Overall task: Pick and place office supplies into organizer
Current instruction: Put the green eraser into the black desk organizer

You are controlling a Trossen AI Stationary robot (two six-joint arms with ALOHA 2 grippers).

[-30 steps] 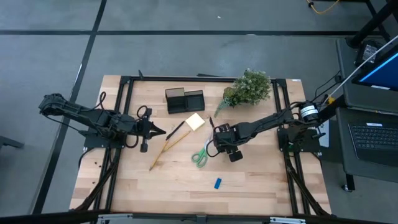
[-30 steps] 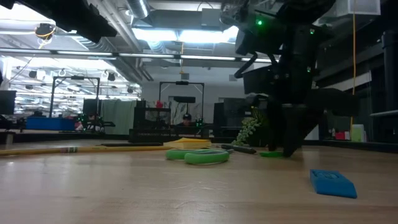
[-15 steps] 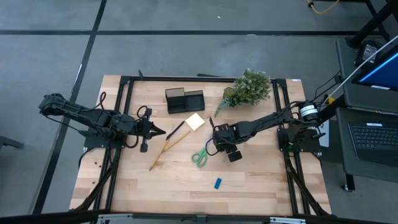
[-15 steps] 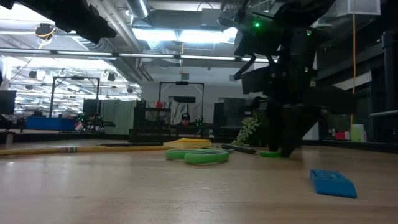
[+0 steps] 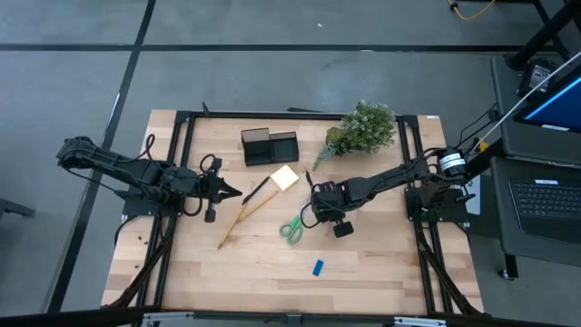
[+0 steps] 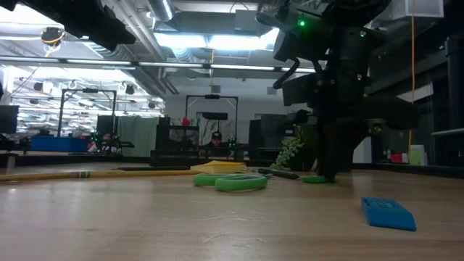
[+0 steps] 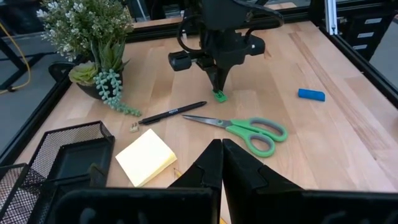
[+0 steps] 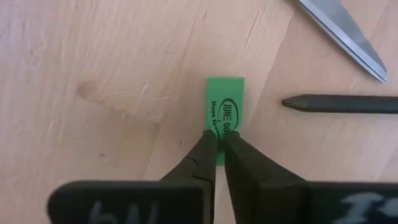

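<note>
While the right gripper [image 8: 217,142] stands tip-down on the table [image 5: 381,272], its fingers are pinched nearly together on the near end of the green eraser [image 8: 224,115], which lies flat just beside the pen [image 8: 342,103] tip and near the scissors [image 5: 292,227]. Well to the scissors' left, the left gripper [image 7: 221,163] hangs with fingers pressed together, holding nothing. Beyond the scissors sits the organizer [image 5: 269,146].

Right claw [image 8: 217,146] now seemingly pinching green piece [image 8: 225,107]

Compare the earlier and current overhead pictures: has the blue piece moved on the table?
No. The blue piece keeps its spot below the green-handled scissors in the high view.
</note>
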